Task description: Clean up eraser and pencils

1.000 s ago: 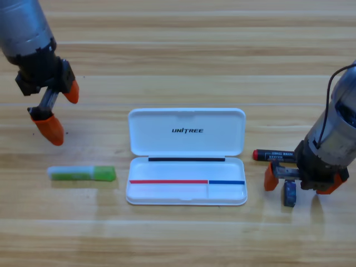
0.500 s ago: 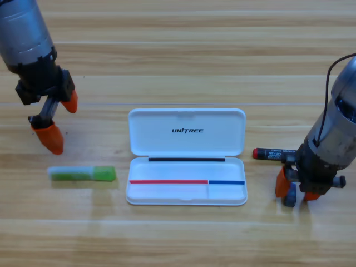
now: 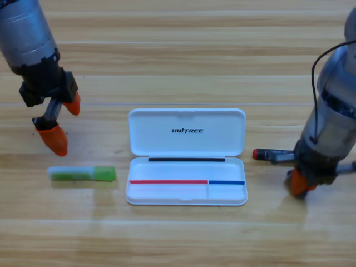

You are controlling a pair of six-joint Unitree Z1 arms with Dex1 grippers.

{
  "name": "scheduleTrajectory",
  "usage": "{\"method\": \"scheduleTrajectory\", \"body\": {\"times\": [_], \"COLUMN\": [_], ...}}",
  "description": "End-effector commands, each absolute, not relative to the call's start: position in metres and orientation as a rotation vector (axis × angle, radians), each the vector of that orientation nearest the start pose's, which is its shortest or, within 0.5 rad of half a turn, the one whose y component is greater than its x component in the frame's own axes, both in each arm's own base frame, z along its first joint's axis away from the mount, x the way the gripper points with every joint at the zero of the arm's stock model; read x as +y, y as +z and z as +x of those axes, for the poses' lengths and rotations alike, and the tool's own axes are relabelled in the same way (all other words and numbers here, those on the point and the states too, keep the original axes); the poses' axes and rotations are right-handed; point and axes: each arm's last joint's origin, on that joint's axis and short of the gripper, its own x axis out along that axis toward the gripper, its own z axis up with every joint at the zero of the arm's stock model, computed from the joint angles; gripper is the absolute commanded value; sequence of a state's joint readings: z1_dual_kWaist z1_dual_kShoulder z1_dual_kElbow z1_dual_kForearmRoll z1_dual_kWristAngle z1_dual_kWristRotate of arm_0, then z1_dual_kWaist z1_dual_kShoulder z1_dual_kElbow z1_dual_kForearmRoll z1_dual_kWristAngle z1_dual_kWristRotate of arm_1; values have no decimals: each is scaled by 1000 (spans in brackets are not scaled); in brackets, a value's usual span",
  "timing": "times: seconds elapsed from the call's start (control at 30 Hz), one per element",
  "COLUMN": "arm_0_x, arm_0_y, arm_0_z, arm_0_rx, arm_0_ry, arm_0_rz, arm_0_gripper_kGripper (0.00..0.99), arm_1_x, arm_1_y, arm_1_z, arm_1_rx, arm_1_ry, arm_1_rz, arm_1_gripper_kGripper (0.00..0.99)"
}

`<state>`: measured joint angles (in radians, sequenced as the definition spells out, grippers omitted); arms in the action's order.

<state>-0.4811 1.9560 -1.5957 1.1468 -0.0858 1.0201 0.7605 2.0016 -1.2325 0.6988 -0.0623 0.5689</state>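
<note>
Bare wood all round the open white case — you can pass at its 6 and 12 o'clock. At 9 the green pencil blocks; at 3 the red pencil and right gripper.

Left gripper jaws apart, right gripper pointing down

Left gripper hung above green pencil, jaws apart. Right gripper pointed down beside red pencil, right of open white case. Eraser hidden.
</note>
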Motion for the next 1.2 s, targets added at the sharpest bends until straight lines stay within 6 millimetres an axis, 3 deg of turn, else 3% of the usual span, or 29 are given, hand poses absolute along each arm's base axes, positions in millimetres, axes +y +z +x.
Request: {"method": "scheduleTrajectory", "body": {"times": [0.03, 0.1, 0.17, 0.33, 0.43, 0.8, 1.2], "arm_0_x": [-182, -183, -185, -187, -187, -198, -198], "arm_0_y": [263, 259, 253, 236, 224, 182, 172], "arm_0_z": [324, 325, 327, 333, 332, 306, 290], "arm_0_rx": [1207, 1215, 1225, 1251, 1260, 1242, 1197], "arm_0_ry": [-1245, -1249, -1252, -1251, -1256, -1276, -1246], "arm_0_rz": [1065, 1058, 1057, 1068, 1083, 1206, 1272], "arm_0_gripper_kGripper": [990, 990, 990, 989, 989, 989, 990], "arm_1_x": [233, 230, 228, 239, 253, 304, 331], "arm_1_y": [237, 247, 250, 246, 244, 229, 210], "arm_1_z": [260, 252, 247, 234, 232, 252, 261], "arm_1_rx": [1279, 1238, 1226, 1177, 1142, 1093, 1093], "arm_1_ry": [427, 617, 712, 1080, 1189, 1292, 1317], "arm_1_rz": [-655, -876, -953, -1046, -1057, -1141, -1162], "arm_1_gripper_kGripper": [0, 0, 0, 0, 0, 0, 0]}}
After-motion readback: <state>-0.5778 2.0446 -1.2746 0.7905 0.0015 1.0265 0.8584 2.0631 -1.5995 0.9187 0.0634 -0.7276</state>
